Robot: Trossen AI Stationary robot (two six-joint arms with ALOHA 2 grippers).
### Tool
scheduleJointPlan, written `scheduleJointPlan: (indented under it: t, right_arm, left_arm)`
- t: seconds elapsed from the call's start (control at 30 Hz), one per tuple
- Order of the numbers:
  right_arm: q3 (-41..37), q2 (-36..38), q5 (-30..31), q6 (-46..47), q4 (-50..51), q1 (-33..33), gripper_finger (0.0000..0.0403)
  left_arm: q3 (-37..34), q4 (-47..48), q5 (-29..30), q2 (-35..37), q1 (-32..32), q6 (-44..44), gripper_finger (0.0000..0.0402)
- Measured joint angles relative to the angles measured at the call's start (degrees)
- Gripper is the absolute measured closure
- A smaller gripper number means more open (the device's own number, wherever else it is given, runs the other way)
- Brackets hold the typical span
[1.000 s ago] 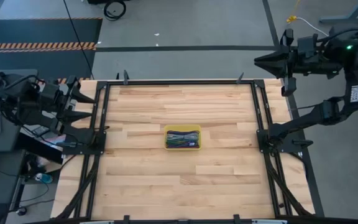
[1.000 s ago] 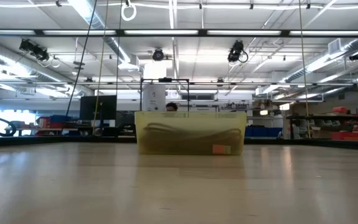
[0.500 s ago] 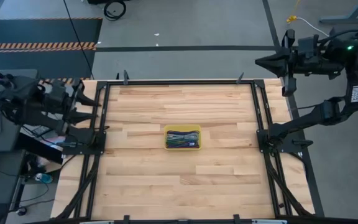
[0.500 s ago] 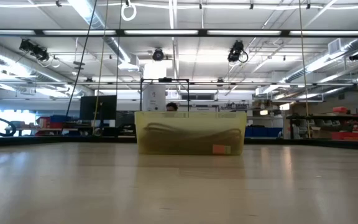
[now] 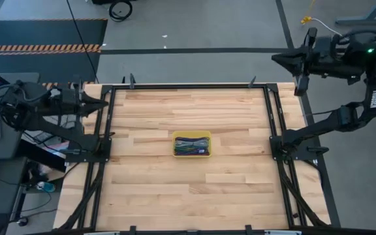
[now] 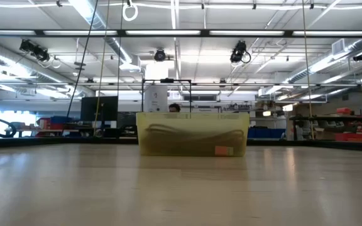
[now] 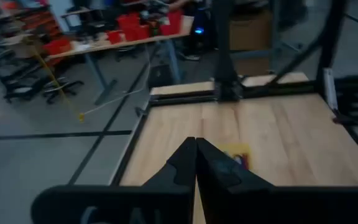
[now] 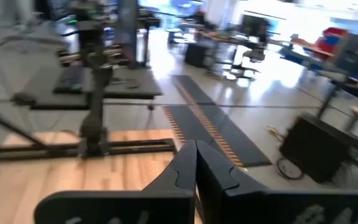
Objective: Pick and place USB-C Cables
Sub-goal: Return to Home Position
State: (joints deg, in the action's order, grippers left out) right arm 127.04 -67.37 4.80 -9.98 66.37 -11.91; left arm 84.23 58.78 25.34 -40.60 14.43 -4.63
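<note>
From above, the cables point(image 5: 191, 145) lie bundled in the yellow tray point(image 5: 174, 150) at the middle of the table point(image 5: 240, 189). The left gripper point(image 5: 103, 104) hangs at the table's left edge, and the right gripper point(image 5: 274, 59) hangs past its far right corner, both well apart from the tray. At table height, the cables point(image 6: 190, 133) show dimly through the tray's wall. In the left wrist view, the fingers point(image 7: 179, 163) press together on nothing. In the right wrist view, the fingers point(image 8: 180, 167) also meet, empty.
</note>
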Motion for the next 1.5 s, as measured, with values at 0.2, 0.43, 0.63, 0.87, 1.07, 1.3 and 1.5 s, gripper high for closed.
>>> scheduleJointPlan:
  t: [0.2, 0.43, 0.63, 0.87, 1.07, 1.3, 1.5]
  right_arm:
    - [0.0, -0.1, 3.1, 6.1, -2.3, 0.0, 0.0392]
    - [0.0, 1.7, 0.3, 1.4, 6.9, 0.0, 0.0393]
    - [-0.7, 4.9, 4.9, 5.9, 14.9, 0.0, 0.0377]
    - [-11.2, 13.5, 2.0, 6.5, 7.8, 0.0, 0.0376]
    - [-30.8, 22.8, 1.8, 8.5, -2.2, 0.0, 0.0375]
    - [-58.9, 37.5, -0.2, 10.5, -24.0, 0.0, 0.0376]
    - [-82.5, 49.5, -0.7, 12.2, -43.3, 0.0, 0.0374]
  left_arm:
    - [0.0, 1.9, 0.8, 0.3, 0.0, 4.1, 0.0385]
    - [0.0, 18.5, -1.6, 0.6, 0.0, 16.9, 0.0377]
    - [-6.8, 7.7, -16.2, 3.6, 0.0, 10.6, 0.0385]
    - [-22.3, -3.7, -21.4, 15.8, 0.0, 9.6, 0.038]
    - [-34.4, -13.6, -21.5, 28.4, 0.0, 8.7, 0.0382]
    - [-41.2, -16.6, -21.5, 37.3, 0.0, 9.7, 0.0381]
    - [-44.7, -18.4, -21.5, 38.5, 0.0, 8.2, 0.0381]
